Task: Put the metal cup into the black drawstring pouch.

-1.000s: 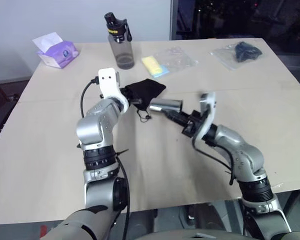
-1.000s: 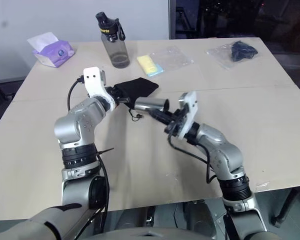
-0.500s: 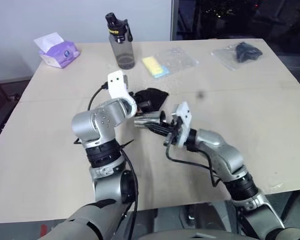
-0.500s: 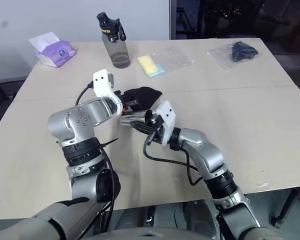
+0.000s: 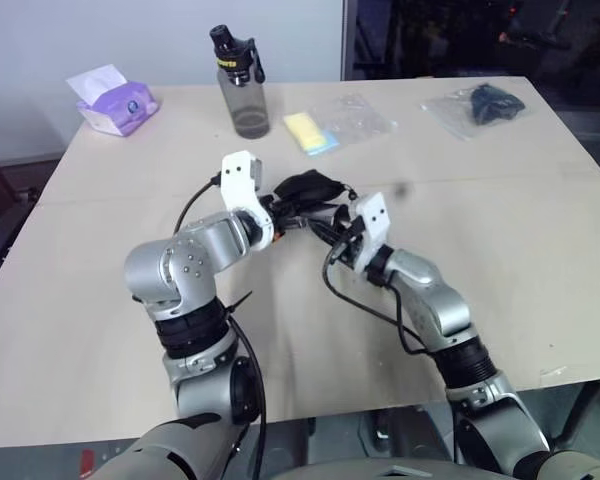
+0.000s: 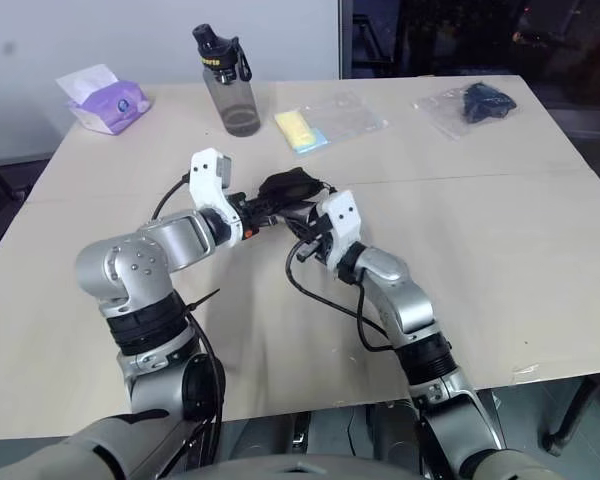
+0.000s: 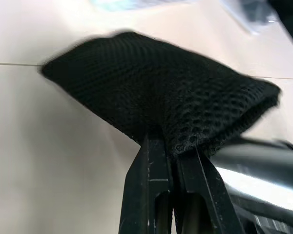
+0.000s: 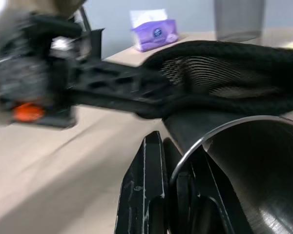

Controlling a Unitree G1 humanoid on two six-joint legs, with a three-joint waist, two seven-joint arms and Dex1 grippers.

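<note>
The black drawstring pouch (image 5: 315, 187) hangs bunched just above the table's middle, and my left gripper (image 7: 168, 142) is shut on its edge. In the left wrist view the mesh fabric (image 7: 166, 92) spreads out past the fingers. My right gripper (image 8: 173, 156) is shut on the rim of the metal cup (image 8: 244, 165), one finger outside and one inside. The cup lies on its side with its closed end pushed against the pouch (image 8: 224, 73). From the left wrist its shiny side (image 7: 256, 170) shows right under the fabric. In the head views the two grippers meet at the pouch and hide the cup.
At the back of the table (image 5: 540, 230) stand a grey bottle with a black cap (image 5: 242, 85) and a purple tissue pack (image 5: 115, 100). A yellow item in a clear bag (image 5: 315, 130) and a dark bundle in a clear bag (image 5: 480, 105) lie behind the pouch.
My right gripper has carried the cup to the left, up to the pouch. My left gripper has drawn the pouch to the right, so cup and pouch now meet.
</note>
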